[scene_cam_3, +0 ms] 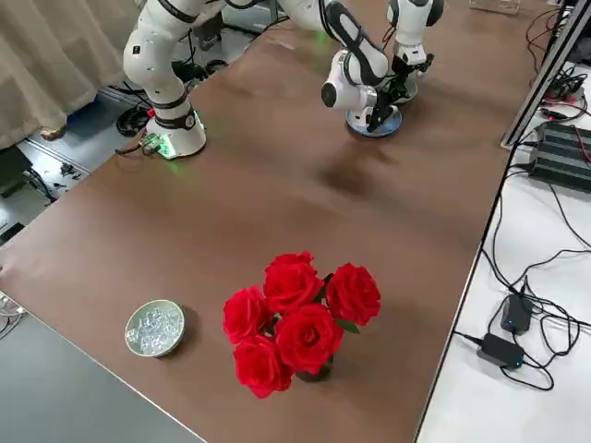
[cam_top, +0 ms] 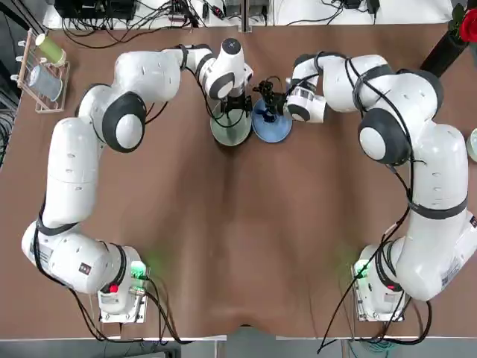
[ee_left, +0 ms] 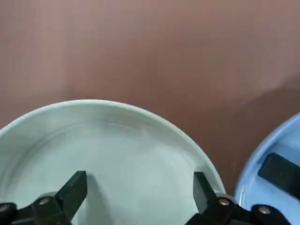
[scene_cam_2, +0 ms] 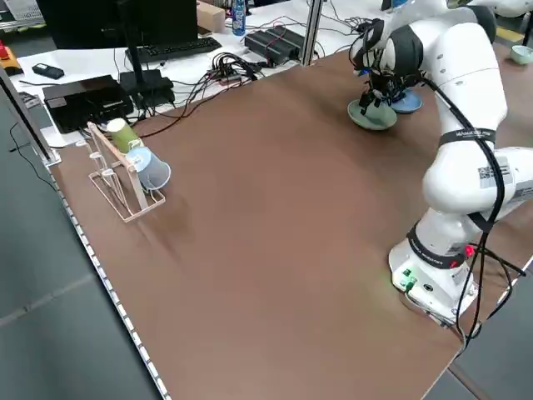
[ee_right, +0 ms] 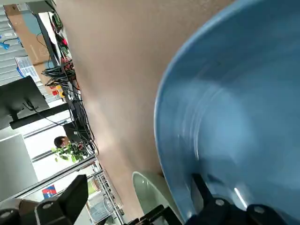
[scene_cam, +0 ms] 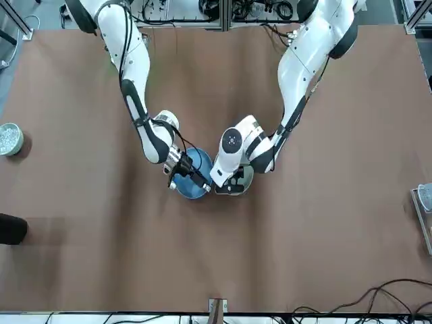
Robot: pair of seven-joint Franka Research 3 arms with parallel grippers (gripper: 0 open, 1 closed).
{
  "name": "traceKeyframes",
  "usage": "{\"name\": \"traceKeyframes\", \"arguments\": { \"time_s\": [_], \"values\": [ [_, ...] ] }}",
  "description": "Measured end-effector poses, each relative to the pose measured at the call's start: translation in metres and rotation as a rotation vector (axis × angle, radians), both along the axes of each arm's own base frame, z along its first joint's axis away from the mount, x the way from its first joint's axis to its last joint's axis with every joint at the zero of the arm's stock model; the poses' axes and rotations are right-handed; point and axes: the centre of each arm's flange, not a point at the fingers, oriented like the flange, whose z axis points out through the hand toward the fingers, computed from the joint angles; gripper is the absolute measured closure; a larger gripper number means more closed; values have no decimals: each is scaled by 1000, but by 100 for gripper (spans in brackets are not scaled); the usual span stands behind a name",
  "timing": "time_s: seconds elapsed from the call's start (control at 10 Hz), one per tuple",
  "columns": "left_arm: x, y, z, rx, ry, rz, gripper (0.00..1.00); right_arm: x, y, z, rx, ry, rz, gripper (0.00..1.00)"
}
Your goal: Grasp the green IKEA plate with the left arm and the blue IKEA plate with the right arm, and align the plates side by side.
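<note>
The green IKEA plate [cam_top: 230,129] and the blue IKEA plate [cam_top: 272,128] lie next to each other at the far middle of the table, rims almost touching. My left gripper [cam_top: 237,107] hangs low over the green plate [ee_left: 117,150], open, both fingers [ee_left: 75,187] spread wide above the plate's inside. My right gripper [cam_top: 270,101] is tilted at the blue plate [ee_right: 234,117], open; one finger [ee_right: 201,187] is inside the rim, the other outside it. The front view shows the blue plate [scene_cam: 197,177] and the green plate [scene_cam: 241,182] partly hidden under the grippers.
A wooden rack [cam_top: 43,71] with a green and a blue cup stands at the far left. A vase of red roses [scene_cam_3: 295,318] and a small bowl of glassy bits [scene_cam_3: 155,328] stand on the right side. Cables and devices [cam_top: 149,11] lie behind the far edge.
</note>
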Motion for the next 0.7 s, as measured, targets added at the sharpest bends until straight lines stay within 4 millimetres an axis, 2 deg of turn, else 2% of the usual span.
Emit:
{"name": "traceKeyframes", "arguments": {
  "time_s": [0.3, 0.7],
  "values": [
    [1, 2, -1, 3, -1, 2, 0, 1, -4, 2, -29, 5, -16, 3],
    [4, 4, 0, 3, -6, 5, 0, 12, -9, 39, -78, -21, -59, 3]
  ]
}}
